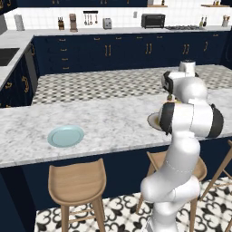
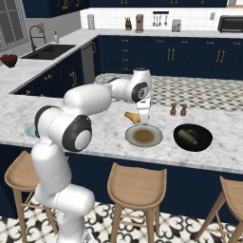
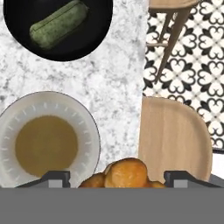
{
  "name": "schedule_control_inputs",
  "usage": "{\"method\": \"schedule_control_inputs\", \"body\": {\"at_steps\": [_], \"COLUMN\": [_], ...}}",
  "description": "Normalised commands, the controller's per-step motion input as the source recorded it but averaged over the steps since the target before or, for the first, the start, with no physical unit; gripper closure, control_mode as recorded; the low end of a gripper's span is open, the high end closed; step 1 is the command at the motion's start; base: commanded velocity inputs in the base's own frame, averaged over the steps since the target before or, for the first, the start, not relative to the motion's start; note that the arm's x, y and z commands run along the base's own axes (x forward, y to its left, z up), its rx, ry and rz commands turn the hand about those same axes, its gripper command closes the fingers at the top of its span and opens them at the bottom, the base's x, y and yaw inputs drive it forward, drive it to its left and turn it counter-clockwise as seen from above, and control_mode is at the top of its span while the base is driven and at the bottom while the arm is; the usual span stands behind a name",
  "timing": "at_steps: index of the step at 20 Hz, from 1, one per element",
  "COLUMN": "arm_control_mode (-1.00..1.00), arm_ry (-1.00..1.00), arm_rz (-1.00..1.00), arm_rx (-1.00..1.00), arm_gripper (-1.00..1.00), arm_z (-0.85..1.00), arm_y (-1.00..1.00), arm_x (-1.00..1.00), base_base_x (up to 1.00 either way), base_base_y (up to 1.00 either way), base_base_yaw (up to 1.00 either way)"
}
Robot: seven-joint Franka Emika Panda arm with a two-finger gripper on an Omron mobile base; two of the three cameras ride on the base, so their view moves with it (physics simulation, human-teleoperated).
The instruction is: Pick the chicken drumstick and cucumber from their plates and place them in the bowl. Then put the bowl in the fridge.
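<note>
My gripper (image 2: 141, 118) (image 3: 118, 177) is shut on the golden-brown chicken drumstick (image 2: 131, 116) (image 3: 124, 173) and holds it a little above the counter, by the near edge of the grey-beige plate (image 2: 144, 135) (image 3: 46, 140). That plate is bare. To its right the black plate (image 2: 204, 142) (image 3: 96, 26) holds the dark green cucumber (image 2: 187, 135) (image 3: 59, 24). The pale blue plate (image 1: 65, 136) lies bare far to the left on the counter. The fridge is out of view.
Two small brown shakers (image 2: 178, 109) stand behind the plates. Wooden stools (image 2: 137, 182) (image 3: 173, 135) line the counter's near edge. A sink (image 2: 47, 50) and a bowl of red fruit (image 2: 8, 60) are on the far left counter.
</note>
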Motion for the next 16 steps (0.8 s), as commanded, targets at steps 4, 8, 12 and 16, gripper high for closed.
{"method": "schedule_control_inputs", "body": {"at_steps": [4,8,12,16], "arm_control_mode": [-1.00,-1.00,-1.00,-1.00], "arm_ry": [0.00,0.00,0.00,0.00], "arm_rz": [-0.09,-0.03,0.00,0.00], "arm_rx": [-0.01,0.00,0.00,0.01], "arm_gripper": [1.00,1.00,1.00,1.00], "arm_z": [0.04,0.03,0.00,-0.18], "arm_y": [-1.00,-1.00,-1.00,-0.72], "arm_x": [-0.19,-0.20,0.00,0.67], "base_base_x": [0.00,0.00,0.00,0.00], "base_base_y": [0.00,0.00,0.00,0.00], "base_base_yaw": [0.00,0.00,0.00,0.00]}}
